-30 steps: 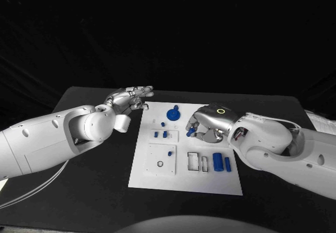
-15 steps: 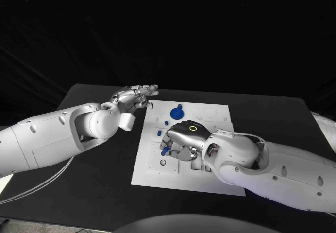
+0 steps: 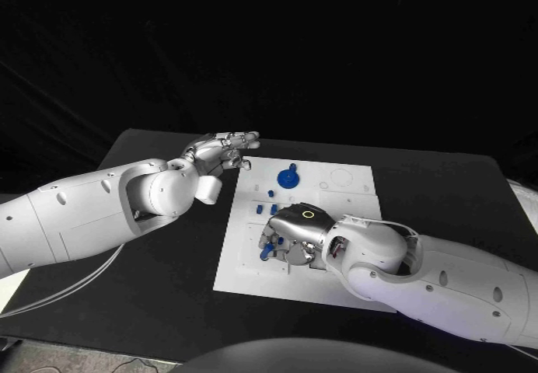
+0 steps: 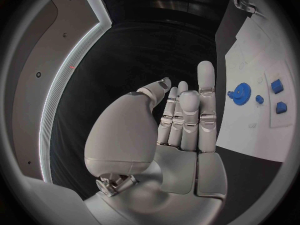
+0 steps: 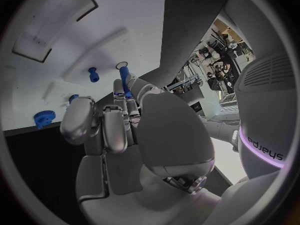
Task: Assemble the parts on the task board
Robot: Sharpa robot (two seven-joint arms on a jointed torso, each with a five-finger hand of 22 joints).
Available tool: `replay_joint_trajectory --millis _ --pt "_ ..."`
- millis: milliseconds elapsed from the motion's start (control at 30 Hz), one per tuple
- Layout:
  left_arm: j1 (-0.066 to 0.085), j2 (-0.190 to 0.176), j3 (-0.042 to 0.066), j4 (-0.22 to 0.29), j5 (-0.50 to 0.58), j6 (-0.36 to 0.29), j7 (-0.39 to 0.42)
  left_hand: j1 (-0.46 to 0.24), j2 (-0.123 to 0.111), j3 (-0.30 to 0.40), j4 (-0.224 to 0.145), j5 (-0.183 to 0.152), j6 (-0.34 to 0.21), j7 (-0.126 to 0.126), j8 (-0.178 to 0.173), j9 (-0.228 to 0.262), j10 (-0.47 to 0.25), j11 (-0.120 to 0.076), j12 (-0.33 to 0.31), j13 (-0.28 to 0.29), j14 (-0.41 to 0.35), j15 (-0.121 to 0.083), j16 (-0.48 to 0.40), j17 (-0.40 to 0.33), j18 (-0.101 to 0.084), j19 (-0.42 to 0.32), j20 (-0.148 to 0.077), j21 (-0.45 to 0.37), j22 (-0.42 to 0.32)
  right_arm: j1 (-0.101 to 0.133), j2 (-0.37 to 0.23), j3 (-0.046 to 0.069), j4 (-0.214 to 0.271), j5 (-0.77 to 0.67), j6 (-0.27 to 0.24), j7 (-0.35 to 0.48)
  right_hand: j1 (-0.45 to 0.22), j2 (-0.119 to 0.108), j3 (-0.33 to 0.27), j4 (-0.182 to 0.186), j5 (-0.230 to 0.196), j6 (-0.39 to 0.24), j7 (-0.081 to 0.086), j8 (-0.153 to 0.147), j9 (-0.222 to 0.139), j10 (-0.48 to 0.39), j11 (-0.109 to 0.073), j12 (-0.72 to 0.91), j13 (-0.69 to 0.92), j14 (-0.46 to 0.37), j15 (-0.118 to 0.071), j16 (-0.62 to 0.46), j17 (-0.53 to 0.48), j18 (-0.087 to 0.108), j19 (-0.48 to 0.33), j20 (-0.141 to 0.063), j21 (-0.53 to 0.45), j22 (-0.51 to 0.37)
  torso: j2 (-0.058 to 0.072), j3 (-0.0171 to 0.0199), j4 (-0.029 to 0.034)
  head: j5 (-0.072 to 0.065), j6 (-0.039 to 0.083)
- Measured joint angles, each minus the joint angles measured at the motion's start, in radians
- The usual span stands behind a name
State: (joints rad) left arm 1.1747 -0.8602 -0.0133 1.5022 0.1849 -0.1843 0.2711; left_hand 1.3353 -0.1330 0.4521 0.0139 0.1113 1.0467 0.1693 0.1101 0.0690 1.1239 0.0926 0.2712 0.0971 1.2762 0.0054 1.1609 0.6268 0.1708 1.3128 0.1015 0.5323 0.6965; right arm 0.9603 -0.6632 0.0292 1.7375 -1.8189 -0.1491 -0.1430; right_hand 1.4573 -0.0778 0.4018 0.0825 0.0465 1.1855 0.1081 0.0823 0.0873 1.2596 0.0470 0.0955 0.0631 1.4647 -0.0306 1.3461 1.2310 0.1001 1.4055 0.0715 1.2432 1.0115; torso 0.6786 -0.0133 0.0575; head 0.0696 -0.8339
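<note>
Carrying blue pin [image 5: 124,80] pinched in right hand [image 3: 294,231], now lowering over board [image 3: 342,186] slots for insertion; left hand [image 3: 221,148] idling, fingers loosely extended, holding nothing.

Both arms are smooth white shells, bulging where the segments meet and dotted with small dark holes that may be screw recesses. A pale grey cable loops under the left arm [image 3: 78,217], and a thin white cable runs over the right arm [image 3: 437,272] near its wrist. Each arm ends in a silver hand of metal links with light grey pads. The left hand [image 3: 220,149] has a small white cylinder below its wrist. The back of the right hand [image 3: 294,233] is a brushed dome with a glowing yellow-green ring.
</note>
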Motion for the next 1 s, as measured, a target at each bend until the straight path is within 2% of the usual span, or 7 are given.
replay_joint_trajectory --millis 567,1000 --pt "0.000 0.001 0.000 -0.001 -0.001 0.002 -0.002 0.000 0.000 0.000 0.000 0.000 0.000 0.000 0.000 0.000 0.000 0.000 0.000 0.000 0.000 0.000 0.000 0.000 0.000 0.000 0.000 0.000 0.000 -0.002 0.012 0.001 -0.017 -0.001 0.027 0.001 0.000 0.000 0.003 -0.003 -0.001 -0.002 0.002 -0.010 0.003 -0.002 0.002 -0.005 0.000 0.000 0.000 0.000 -0.002 0.000 0.000 0.000 0.000 -0.003 0.000 0.0001 -0.0011 -0.002 0.001" --pt "0.000 0.000 0.000 -0.001 -0.001 0.003 -0.003 0.000 0.000 0.000 0.000 0.000 0.000 0.000 0.000 0.000 0.000 0.000 0.000 0.000 0.000 0.000 0.000 0.000 0.000 0.000 0.000 0.000 0.000 -0.002 0.040 -0.004 -0.025 -0.062 0.055 -0.040 0.002 -0.001 0.002 -0.003 -0.003 -0.004 0.004 -0.006 0.003 0.001 0.005 -0.006 0.000 0.000 0.000 0.000 -0.004 0.000 0.000 0.000 0.000 -0.004 0.000 -0.0002 -0.0004 -0.001 -0.005"
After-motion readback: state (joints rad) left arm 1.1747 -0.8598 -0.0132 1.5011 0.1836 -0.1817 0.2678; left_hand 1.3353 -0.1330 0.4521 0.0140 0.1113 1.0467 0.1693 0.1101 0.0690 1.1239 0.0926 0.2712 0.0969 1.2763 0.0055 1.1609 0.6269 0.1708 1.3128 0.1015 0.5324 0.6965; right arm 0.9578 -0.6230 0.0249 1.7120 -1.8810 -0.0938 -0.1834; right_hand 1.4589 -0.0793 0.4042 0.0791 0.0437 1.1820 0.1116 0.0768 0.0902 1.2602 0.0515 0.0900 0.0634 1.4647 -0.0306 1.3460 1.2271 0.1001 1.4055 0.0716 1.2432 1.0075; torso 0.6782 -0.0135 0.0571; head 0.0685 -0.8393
